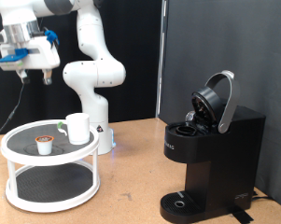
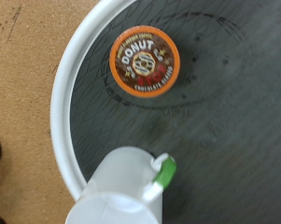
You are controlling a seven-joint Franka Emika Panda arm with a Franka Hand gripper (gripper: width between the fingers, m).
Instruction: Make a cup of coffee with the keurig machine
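The white cup (image 1: pixel 78 128) stands on the top tier of a round white two-tier stand (image 1: pixel 11 140), with a green tag by its handle. A small pod (image 1: pixel 45 144) with an orange rim and dark top lies beside it. The black keurig machine (image 1: pixel 219 154) stands at the exterior view's right with its lid (image 1: pixel 217 98) raised. My gripper (image 1: pixel 35 75) hangs high above the stand at the exterior view's top left, open and empty. The wrist view looks down on the pod (image 2: pixel 145 61) and the cup (image 2: pixel 117 191); no fingers show there.
The stand's dark mesh tray is bounded by a white rim (image 2: pixel 63 89). The robot's white base (image 1: pixel 98 126) stands just behind the stand. The brown tabletop (image 1: pixel 131 187) lies between the stand and the machine. A black curtain hangs behind.
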